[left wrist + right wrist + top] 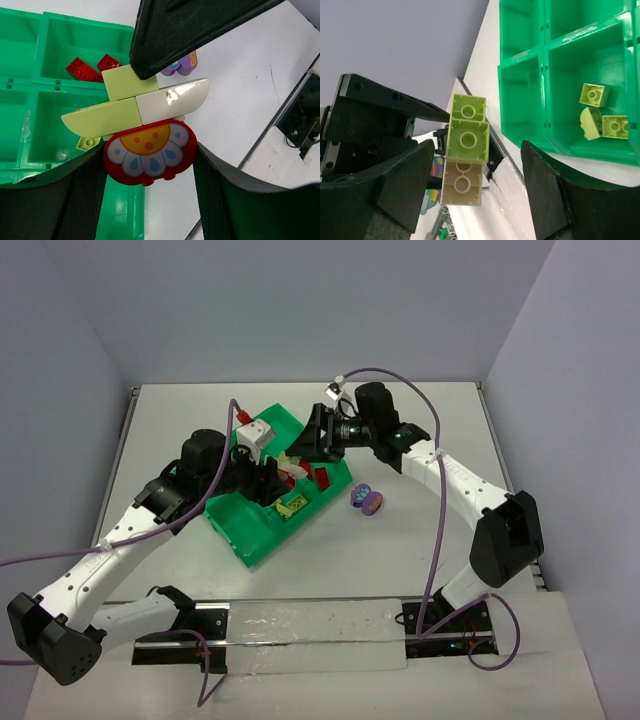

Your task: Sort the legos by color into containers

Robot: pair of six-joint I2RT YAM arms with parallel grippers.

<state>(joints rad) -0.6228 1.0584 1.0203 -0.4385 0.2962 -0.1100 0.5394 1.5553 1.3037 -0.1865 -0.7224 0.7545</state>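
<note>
My left gripper (150, 172) is shut on a stuck-together lego cluster (148, 152): a red flower-printed piece with pale yellow-green and white bricks on top. It hangs over the edge of the green tray (250, 532). My right gripper (477, 167) stands open around the cluster's far end, seen from below as yellow-green and tan bricks (466, 136). Both of its fingers (190, 30) stand clear of the bricks. Red legos (92, 69) lie in one container and yellow-green ones (600, 114) in another. A purple lego (367, 500) lies on the table right of the tray.
The tray sits slanted, left of the table's middle, with both grippers crowded over its right side. A small yellow-green lego (89, 143) lies in the compartment under the cluster. White table stretches to the right and back; a foam strip (315, 632) lies along the near edge.
</note>
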